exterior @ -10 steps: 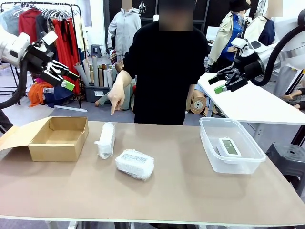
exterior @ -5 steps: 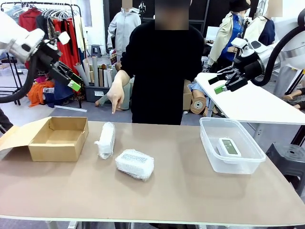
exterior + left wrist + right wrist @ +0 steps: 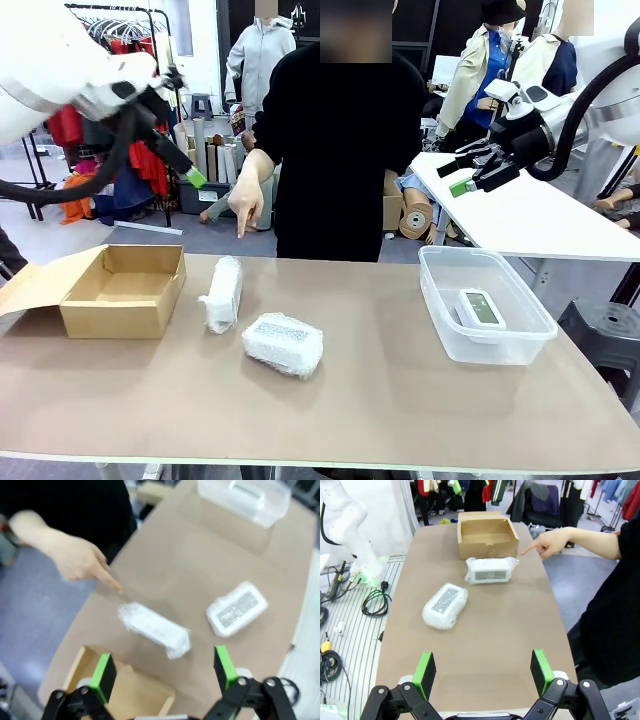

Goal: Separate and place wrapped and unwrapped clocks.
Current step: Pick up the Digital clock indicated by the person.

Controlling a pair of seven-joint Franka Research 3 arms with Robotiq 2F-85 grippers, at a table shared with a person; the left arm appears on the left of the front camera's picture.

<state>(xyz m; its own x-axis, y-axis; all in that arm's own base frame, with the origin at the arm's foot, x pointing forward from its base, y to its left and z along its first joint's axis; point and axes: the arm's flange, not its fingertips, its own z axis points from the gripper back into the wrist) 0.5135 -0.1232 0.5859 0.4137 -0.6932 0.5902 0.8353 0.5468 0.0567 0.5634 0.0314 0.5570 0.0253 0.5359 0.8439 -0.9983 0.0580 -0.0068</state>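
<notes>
Bench [image 3: 400,400] holds far wrapped clock [image 3: 223,293], near wrapped clock [image 3: 283,343]; left gripper [image 3: 164,669], right gripper [image 3: 482,671] (both raised) gape wide, holding nothing.

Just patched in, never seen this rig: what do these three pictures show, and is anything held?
Two white robot arms share a brown table with a person. The wide picture looks across it; the other two look down from each arm's wrist. The left pincer and right pincer hang open, holding nothing. On the table: an open cardboard box, two white bubble-wrapped blocks, and a clear plastic tub containing a bare white digital clock. The person's hand points down near the blocks.
</notes>
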